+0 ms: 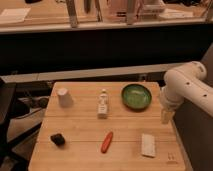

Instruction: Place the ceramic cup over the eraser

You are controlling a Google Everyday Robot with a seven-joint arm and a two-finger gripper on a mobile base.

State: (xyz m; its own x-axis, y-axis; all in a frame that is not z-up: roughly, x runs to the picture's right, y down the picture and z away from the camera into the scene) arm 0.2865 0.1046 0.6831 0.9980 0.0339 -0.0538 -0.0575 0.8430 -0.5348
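The wooden desk (pixel 80 155) spreads before me. My arm (pixel 187 82) hangs by its right edge, jaws spread wide, holding nothing. The ceramic cup (pixel 62 97) stands on end, far-left, axis vertical. The bottle (pixel 103 103) label is unreadable. The eraser (pixel 57 139) lies near-left, open board between it and the cup.

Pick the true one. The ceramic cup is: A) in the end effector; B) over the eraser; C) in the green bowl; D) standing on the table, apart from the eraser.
D: the ceramic cup stands alone on the table, the eraser lies uncovered nearer the camera, and the end effector hangs at the picture's right table edge.
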